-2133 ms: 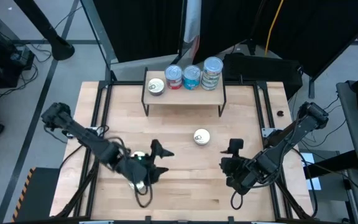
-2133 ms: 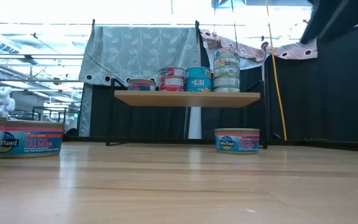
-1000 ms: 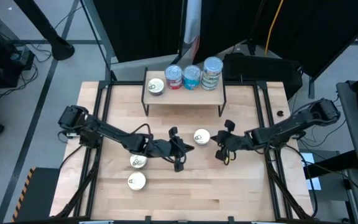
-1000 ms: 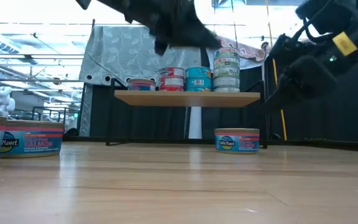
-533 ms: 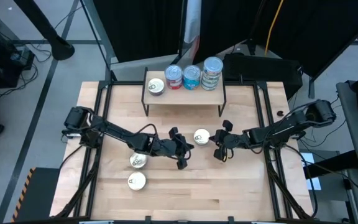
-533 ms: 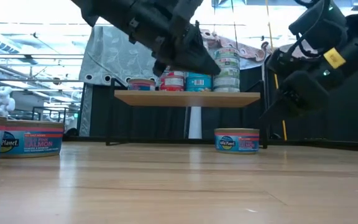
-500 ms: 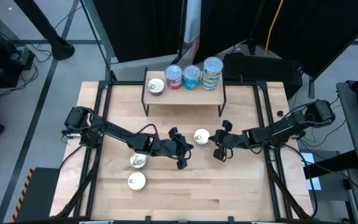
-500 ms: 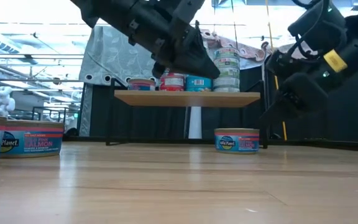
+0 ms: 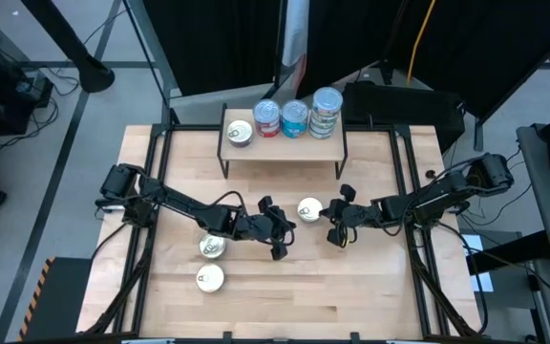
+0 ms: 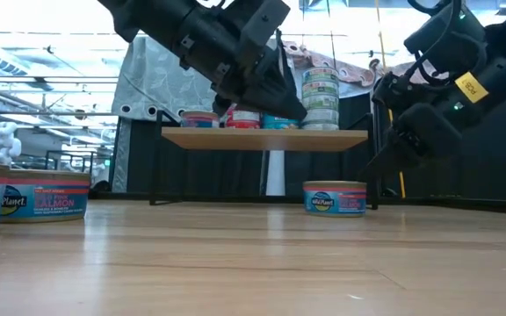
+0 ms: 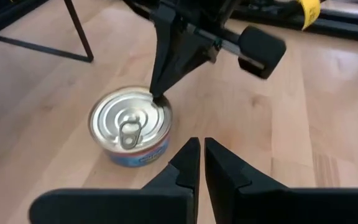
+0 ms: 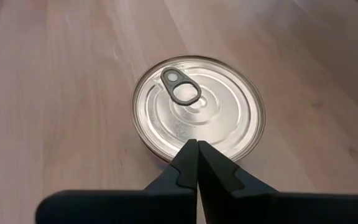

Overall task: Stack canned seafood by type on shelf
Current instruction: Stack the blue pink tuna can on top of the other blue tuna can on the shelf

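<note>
A pale wooden tabletop (image 9: 285, 287) fills the centre of the overhead frame, ringed by black curtains, cables and grey floor; from table height a leaf-patterned grey drape (image 10: 191, 75) hangs behind it. At the table's upper middle stands the shelf (image 9: 285, 145), a low riser on thin black legs, carrying one lone tin (image 9: 240, 133) at its left and three stacks (image 9: 297, 116) to its right. A single can (image 9: 308, 209) sits on the bare wood below the shelf, near frame centre, with the two arms closing on it from either side. The left gripper (image 9: 282, 229), its fingers nearly pressed together and holding nothing, hovers just left of the can. The right gripper (image 9: 337, 222), fingers pressed tight together, hangs at the can's right edge, its tips over the lid's rim in the right wrist view. Two more tins (image 9: 210, 261) lie lower left of the frame, beneath the left arm.
</note>
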Action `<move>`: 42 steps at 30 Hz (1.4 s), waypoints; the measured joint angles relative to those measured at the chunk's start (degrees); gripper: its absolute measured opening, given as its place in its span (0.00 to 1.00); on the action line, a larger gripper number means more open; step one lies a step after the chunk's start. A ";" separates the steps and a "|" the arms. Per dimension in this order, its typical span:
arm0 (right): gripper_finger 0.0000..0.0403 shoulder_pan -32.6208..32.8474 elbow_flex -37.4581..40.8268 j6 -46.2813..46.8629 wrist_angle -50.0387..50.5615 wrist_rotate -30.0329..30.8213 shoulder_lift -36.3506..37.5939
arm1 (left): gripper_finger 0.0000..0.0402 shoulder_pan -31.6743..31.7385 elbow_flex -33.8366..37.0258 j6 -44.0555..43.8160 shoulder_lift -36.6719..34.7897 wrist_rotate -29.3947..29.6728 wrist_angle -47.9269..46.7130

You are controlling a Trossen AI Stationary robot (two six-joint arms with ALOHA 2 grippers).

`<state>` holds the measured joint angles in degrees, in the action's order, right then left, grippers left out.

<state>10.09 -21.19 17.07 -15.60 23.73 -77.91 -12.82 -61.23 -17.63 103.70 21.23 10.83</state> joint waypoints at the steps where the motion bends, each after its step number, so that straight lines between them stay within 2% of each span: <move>1: 0.00 0.00 -0.02 0.20 0.30 0.06 0.00 | 0.06 0.00 0.00 0.02 0.00 0.00 -0.46; 14: 0.00 0.77 -0.11 2.38 3.09 -0.80 0.09 | 0.06 1.55 0.00 3.00 0.00 1.81 -0.85; 20: 0.00 1.82 0.60 4.81 10.84 -2.43 0.00 | 0.06 1.57 0.00 3.44 0.00 1.81 -0.85; 30: 0.00 3.66 0.13 7.22 11.41 -1.68 1.23 | 0.08 1.70 0.00 4.96 0.00 2.62 3.15; 33: 0.00 4.05 0.13 7.32 11.96 -1.87 2.08 | 0.16 1.72 0.00 3.57 0.01 2.67 3.48; 37: 0.00 4.28 0.12 7.38 13.26 -4.88 3.65 | 0.36 1.21 -0.02 1.28 0.02 3.02 4.25; 42: 0.00 4.28 0.11 7.91 17.42 -7.19 6.57 | 0.65 -1.06 -0.02 -6.66 1.88 10.71 8.08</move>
<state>14.37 -21.08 24.98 1.82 16.53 -71.34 -13.88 -61.25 -24.29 105.58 31.94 18.91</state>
